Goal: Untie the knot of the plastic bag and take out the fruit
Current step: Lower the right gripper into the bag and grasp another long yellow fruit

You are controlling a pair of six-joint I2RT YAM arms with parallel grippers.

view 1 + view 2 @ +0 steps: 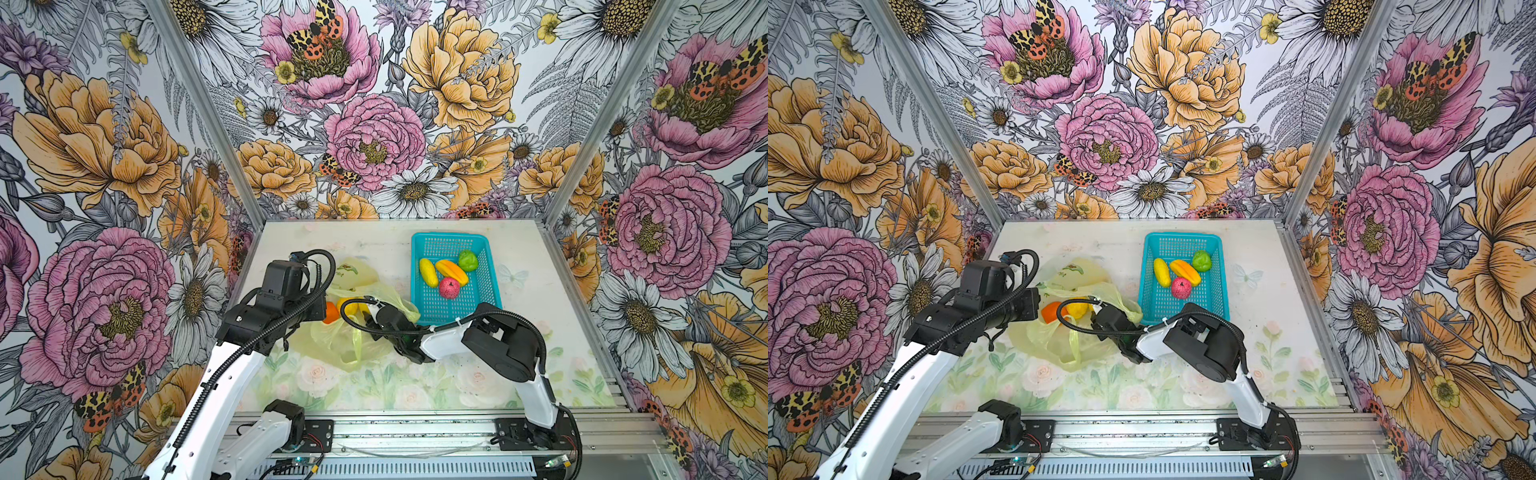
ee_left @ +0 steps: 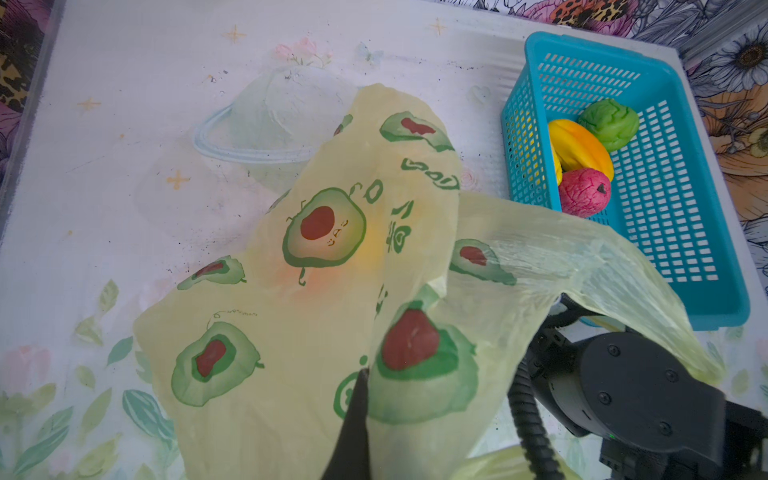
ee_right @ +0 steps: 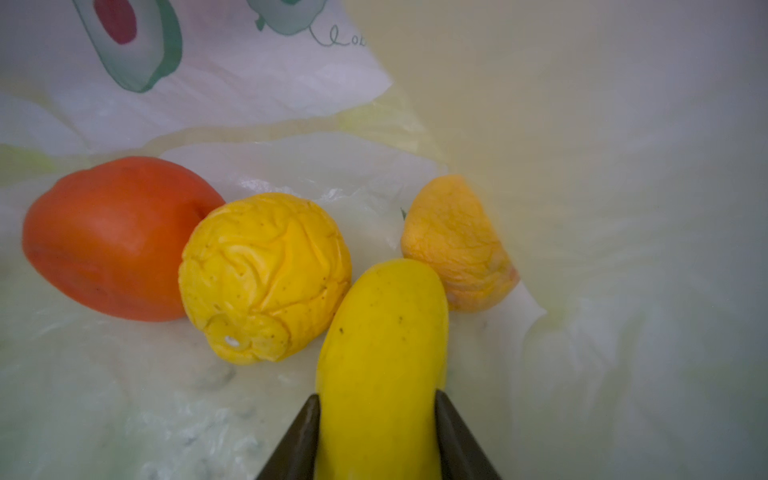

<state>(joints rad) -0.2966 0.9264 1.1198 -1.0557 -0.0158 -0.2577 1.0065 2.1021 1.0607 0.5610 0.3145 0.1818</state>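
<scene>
Seeming light and slick, the yellow fruit (image 3: 382, 324) is clasped by the right hand (image 3: 376, 397), the limp plastic bag (image 2: 291, 332) by the left hand (image 2: 358, 395).

Inside plastic bag (image 3: 623, 208): right end effector (image 3: 376, 397) clamps yellow banana (image 3: 382, 332) (lemon (image 3: 266, 274), orange (image 3: 108, 237) alongside).

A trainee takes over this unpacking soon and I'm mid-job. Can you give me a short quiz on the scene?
1. How many fruits lie in the teal basket?
2. True or false: the right claw is open and empty.
3. What does the left claw pinch? A the plastic bag; B the teal basket; C nothing.

Key: 1. Four. 2. False: it grips the smooth yellow fruit inside the plastic bag. 3. A.
</scene>
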